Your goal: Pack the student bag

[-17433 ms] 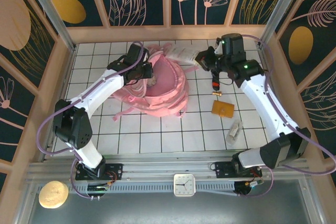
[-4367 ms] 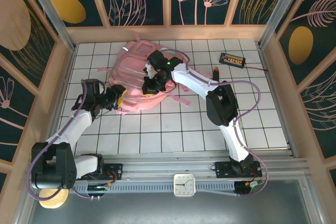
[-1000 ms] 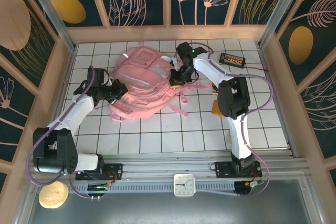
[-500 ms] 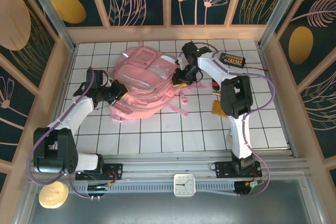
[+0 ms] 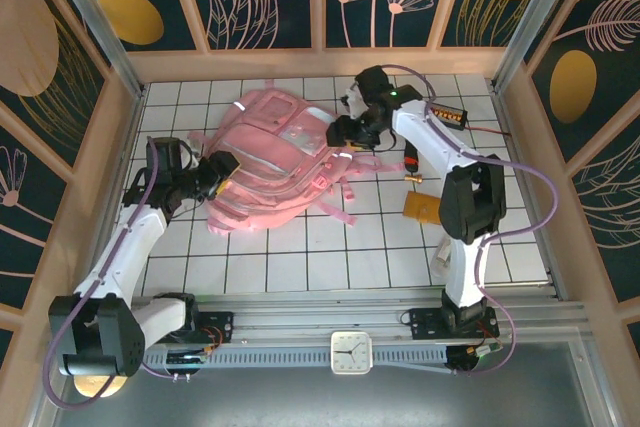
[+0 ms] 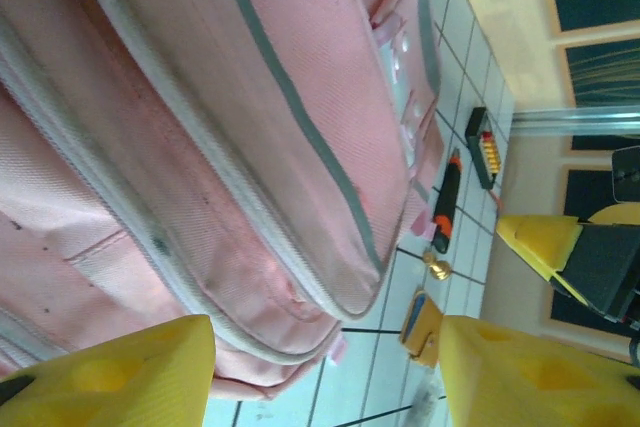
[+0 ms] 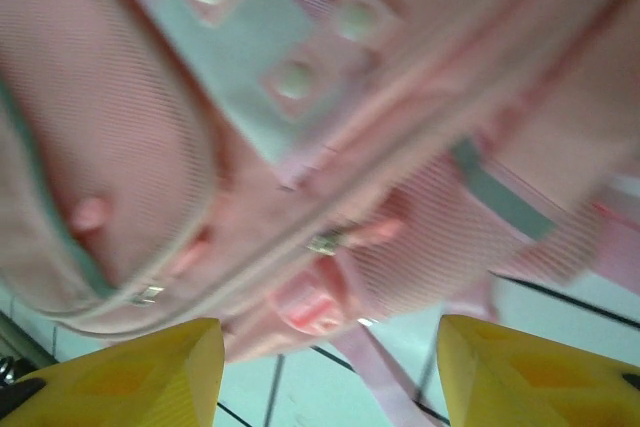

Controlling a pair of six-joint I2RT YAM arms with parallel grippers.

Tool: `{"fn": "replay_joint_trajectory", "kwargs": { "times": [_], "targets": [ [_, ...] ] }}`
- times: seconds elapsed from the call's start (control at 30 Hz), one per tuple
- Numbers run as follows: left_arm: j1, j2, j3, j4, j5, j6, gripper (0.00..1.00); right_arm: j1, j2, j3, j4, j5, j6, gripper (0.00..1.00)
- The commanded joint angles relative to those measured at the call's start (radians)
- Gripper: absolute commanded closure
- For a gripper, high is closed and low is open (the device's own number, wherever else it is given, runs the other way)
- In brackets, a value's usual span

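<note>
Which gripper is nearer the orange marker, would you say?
Right. The right gripper is at the student bag edge facing the marker; the left gripper is at its opposite edge.

The student bag [image 5: 280, 172] lies on the table [image 5: 300, 267], upper centre of the frame. The left gripper [image 5: 220, 168] sits at its left edge and the right gripper [image 5: 345, 132] at its right (an abacus [image 5: 447, 113] lies farther right).

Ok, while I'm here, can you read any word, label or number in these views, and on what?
No text reads clearly.
Clock on the front rail: dial marks too small to read.
Black device: orange marks, too small to read.
Student bag: no legible label.
</note>
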Motion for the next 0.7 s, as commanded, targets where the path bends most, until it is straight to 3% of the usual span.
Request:
{"fn": "replay_joint_trajectory", "kwargs": {
  "times": [0.0,0.27,0.67],
  "targets": [
    [0.006,0.029,0.041,0.040,0.037,-0.105,0.40,0.045,0.041,0.102,0.059,-0.026,0.026,0.39],
    [0.006,0.111,0.001,0.157,0.023,-0.162,0.42,0.090,0.133,0.245,0.053,-0.050,0.066,0.39],
    [0.006,0.230,0.002,0.258,0.002,-0.187,0.45,0.094,0.114,0.169,0.060,-0.052,0.056,0.40]
  ]
}}
